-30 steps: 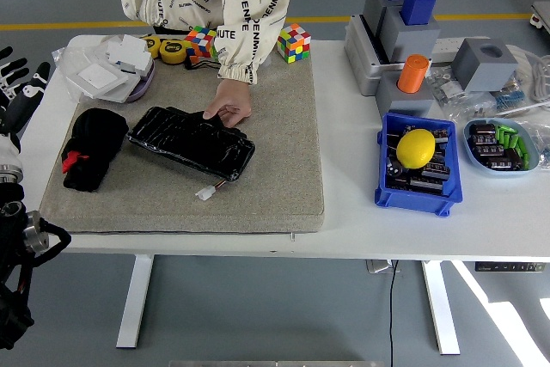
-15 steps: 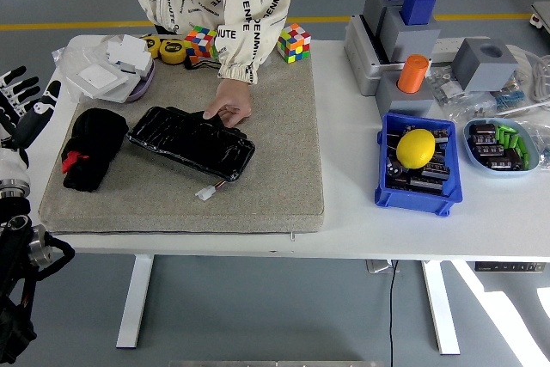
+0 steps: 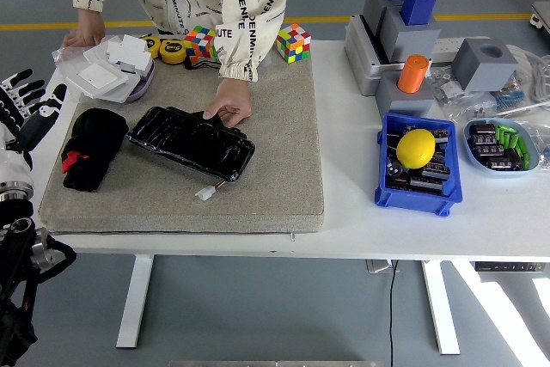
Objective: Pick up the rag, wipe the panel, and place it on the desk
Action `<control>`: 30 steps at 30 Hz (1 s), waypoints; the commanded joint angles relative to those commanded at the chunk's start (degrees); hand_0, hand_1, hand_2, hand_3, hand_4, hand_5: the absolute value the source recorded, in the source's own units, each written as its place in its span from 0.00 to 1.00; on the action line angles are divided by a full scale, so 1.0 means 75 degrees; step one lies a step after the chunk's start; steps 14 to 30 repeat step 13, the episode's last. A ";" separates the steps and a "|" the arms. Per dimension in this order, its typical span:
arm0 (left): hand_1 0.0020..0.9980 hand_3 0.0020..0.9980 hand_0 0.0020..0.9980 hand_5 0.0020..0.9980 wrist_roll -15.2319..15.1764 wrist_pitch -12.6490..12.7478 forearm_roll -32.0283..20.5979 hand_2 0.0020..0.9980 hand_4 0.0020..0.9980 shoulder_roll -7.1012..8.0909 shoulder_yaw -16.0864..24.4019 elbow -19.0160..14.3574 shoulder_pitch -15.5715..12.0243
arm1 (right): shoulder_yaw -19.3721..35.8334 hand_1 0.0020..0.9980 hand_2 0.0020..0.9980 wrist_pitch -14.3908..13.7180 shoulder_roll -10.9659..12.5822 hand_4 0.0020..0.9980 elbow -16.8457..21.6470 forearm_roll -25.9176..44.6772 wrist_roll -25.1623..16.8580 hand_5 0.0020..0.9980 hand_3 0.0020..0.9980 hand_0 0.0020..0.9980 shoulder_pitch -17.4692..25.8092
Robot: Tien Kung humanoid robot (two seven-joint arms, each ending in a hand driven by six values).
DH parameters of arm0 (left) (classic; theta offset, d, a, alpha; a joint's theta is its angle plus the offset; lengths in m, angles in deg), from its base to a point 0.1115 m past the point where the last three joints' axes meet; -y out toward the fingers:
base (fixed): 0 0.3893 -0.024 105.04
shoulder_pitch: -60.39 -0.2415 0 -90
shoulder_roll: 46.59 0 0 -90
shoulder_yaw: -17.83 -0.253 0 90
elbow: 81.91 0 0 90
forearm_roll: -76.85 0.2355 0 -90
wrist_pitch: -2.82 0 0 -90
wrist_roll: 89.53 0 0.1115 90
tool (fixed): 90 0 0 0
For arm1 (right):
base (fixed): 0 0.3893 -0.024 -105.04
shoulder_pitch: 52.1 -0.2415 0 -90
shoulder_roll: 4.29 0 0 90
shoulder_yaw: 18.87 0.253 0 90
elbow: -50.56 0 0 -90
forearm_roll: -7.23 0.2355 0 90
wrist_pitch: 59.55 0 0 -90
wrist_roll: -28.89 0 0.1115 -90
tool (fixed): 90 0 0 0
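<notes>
**A:** While the person at the far side pins the panel [image 3: 191, 141] down with one hand [image 3: 229, 107], the robot's left hand [image 3: 23, 107] hangs off the left edge of the grey mat [image 3: 275, 169], fingers spread wide and holding nothing. It isn't touching the mat or anything on it.

**B:** Where's the rag in all this?

**A:** The rag [image 3: 90, 148] is a black bundle with a bit of red on it, lying on the mat's left part, just left of the panel and right up against its near-left corner. The robot's hand is near it but clearly apart, off to the mat's left.

**B:** And the panel?

**A:** Glossy black, flat on the mat left of centre, turned at a slant. A short wire with a white plug [image 3: 204, 194] trails from its near side onto the mat.

**B:** What's the person's other hand doing?

**A:** The other hand [image 3: 83, 34] rests beyond the mat's far-left corner, beside the white boxes [image 3: 116, 64] stacked there.

**B:** Anything else close by?

**A:** Two colour cubes [image 3: 293, 42] and some yellow tape rolls [image 3: 173, 50] along the mat's far edge. Right of the mat, a blue bin [image 3: 416, 195] with a yellow lemon-shaped thing [image 3: 415, 147] in it. Can't see a right arm anywhere.
</notes>
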 joint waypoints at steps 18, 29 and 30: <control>0.69 0.72 0.59 0.29 0.0019 -0.0018 0.0026 0.67 0.91 0.0050 -0.0056 0.0067 0.0078 | 0.0113 0.55 0.49 -0.0011 -0.0007 0.84 -0.0008 -0.0103 0.0030 0.35 0.52 0.52 -0.0017; 0.69 0.72 0.59 0.29 0.0019 -0.0018 0.0026 0.67 0.91 0.0050 -0.0056 0.0067 0.0078 | 0.0113 0.55 0.49 -0.0011 -0.0007 0.84 -0.0008 -0.0103 0.0030 0.35 0.52 0.52 -0.0017; 0.69 0.72 0.59 0.29 0.0019 -0.0018 0.0026 0.67 0.91 0.0050 -0.0056 0.0067 0.0078 | 0.0113 0.55 0.49 -0.0011 -0.0007 0.84 -0.0008 -0.0103 0.0030 0.35 0.52 0.52 -0.0017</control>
